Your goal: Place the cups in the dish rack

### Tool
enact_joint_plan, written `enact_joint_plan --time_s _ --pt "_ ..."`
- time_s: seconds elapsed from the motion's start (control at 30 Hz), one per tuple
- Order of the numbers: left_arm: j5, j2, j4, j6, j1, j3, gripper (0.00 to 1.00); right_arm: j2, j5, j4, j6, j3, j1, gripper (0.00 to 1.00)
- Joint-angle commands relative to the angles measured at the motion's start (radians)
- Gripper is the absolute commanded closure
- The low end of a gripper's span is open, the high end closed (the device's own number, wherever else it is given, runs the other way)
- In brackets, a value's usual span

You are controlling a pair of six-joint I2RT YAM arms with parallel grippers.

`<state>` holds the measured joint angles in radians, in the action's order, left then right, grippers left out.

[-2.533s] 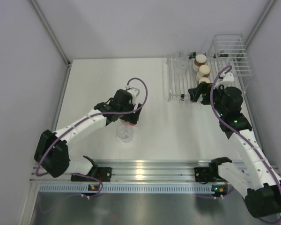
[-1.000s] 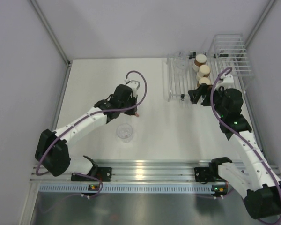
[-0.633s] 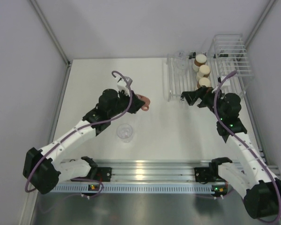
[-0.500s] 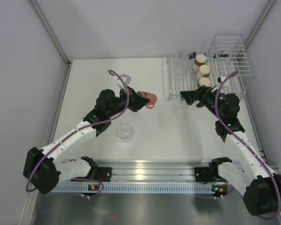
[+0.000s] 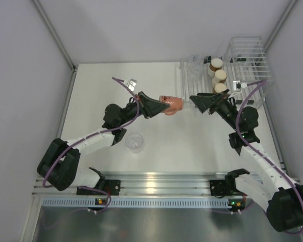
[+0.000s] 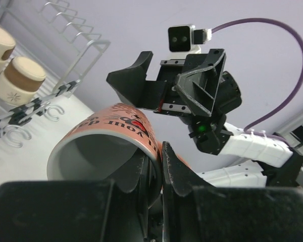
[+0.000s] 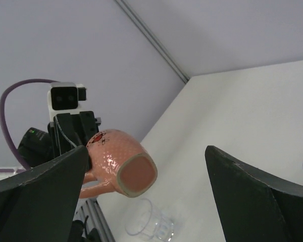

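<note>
Jaws of the left gripper [image 5: 159, 104] are clamped on the rim of the salmon-orange cup [image 5: 172, 104], held in the air above the tabletop [image 5: 106, 85] with its base toward the right gripper [image 5: 197, 102], whose jaws stand wide apart and empty close by. Three brown cups [image 5: 220, 75] and what looks like a clear one [image 5: 195, 65] already sit on the dish rack [image 5: 252, 55]. Judging by that, the salmon-orange cup and the clear cup on the tabletop [image 5: 135, 142] remain to be loaded.

Even, soft lighting; wrist views perhaps slightly blurred nearby.
</note>
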<state>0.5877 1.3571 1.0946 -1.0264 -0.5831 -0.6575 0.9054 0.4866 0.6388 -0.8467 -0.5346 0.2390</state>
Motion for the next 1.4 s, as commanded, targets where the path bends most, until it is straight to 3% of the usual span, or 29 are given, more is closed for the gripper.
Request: enact_joint_plan --time_s 0.0,0.3,0.7,1.17,1.37 --pt "0.027 -0.024 0.298 -0.072 0.003 -0.008 1.0 0.019 -0.026 0.139 -0.034 -0.016 0.068 0.01" --pt "0.023 -0.046 0.298 -0.064 0.003 -0.013 1.0 0.154 -0.106 0.292 -0.057 -0.05 0.226 0.01" --pt "-0.005 -0.044 0.3 -0.026 0.003 0.009 1.0 0.259 -0.187 0.482 -0.144 -0.021 0.333 0.01" --pt "-0.077 -0.065 0.3 0.041 0.003 0.027 1.0 0.352 -0.238 0.587 -0.173 -0.034 0.425 0.26" --pt "-0.074 -0.07 0.298 0.055 0.003 0.035 1.0 0.365 -0.25 0.581 -0.16 -0.044 0.442 0.67"
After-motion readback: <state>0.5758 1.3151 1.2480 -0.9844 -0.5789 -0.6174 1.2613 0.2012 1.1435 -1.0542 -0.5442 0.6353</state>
